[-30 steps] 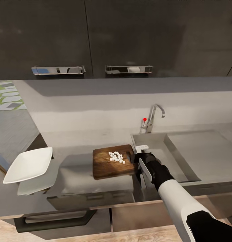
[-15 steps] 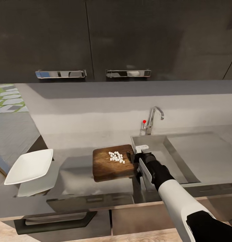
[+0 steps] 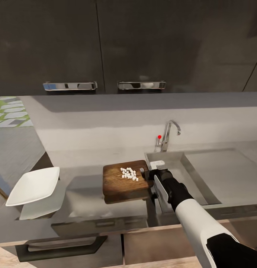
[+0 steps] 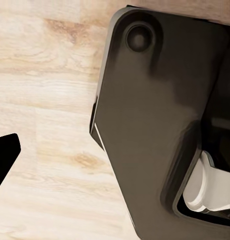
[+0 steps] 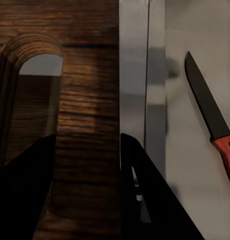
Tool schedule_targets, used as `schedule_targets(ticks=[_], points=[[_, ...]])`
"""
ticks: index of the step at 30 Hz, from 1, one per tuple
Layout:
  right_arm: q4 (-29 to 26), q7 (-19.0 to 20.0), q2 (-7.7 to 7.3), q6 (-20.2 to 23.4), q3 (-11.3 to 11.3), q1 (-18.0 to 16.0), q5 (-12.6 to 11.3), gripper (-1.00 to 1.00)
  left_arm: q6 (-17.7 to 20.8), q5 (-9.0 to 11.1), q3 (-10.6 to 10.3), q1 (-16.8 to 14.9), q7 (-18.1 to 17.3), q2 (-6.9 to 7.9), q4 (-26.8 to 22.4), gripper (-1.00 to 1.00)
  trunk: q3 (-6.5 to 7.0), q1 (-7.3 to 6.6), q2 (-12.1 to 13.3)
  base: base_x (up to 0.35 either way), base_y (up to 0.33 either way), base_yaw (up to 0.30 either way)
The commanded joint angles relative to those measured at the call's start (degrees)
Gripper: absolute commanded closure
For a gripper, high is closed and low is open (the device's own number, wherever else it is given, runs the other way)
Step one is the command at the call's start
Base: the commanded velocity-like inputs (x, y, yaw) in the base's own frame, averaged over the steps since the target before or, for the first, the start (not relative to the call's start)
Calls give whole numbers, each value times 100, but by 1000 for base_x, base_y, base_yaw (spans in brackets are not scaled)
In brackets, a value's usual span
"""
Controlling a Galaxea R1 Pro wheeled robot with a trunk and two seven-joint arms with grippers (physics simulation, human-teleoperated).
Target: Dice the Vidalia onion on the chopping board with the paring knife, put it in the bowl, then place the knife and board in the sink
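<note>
Board: the brown rectangular wooden chopping board (image 3: 125, 179) was held a little above the grey glossy table (image 3: 87, 175), its right edge beside the sink's left rim.
Onion: small white diced cubes (image 3: 129, 174) sat in a cluster near the board's middle.
Right end effector (image 3: 147, 173): at the board's right edge by the handle slot (image 5: 37, 75), dark fingers (image 5: 25, 185) spread to either side of the wood; they held it.
Knife: the red-handled paring knife with dark pointed blade (image 5: 210, 117) lay on the grey steel sink (image 3: 173, 163) floor.
Bowl: the white squarish shallow bowl (image 3: 32, 185) sat at the table's left end, well apart from the board.
Left end effector: state could not be told.
</note>
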Motion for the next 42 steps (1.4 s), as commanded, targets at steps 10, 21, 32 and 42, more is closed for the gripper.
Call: schedule_targets(ticks=[10,21,32,42], points=[[-6,-44,-3,26,21,-5,-45,100,-27,2,-34,-7,12,-6,18,-100,79,4,-11,0,0,0],[-6,-46,-3,26,21,-5,-40,100,-27,2,-34,-7,14,-6,18,-100,178,4,-11,0,0,0],[-11,-51,-7,26,21,-5,-40,100,-27,2,-34,-6,11,-6,18,-100,278,4,-11,0,0,0],[-15,-53,-5,26,21,-5,-40,100,-27,2,-34,-7,10,-6,18,-100,368,4,-11,0,0,0]])
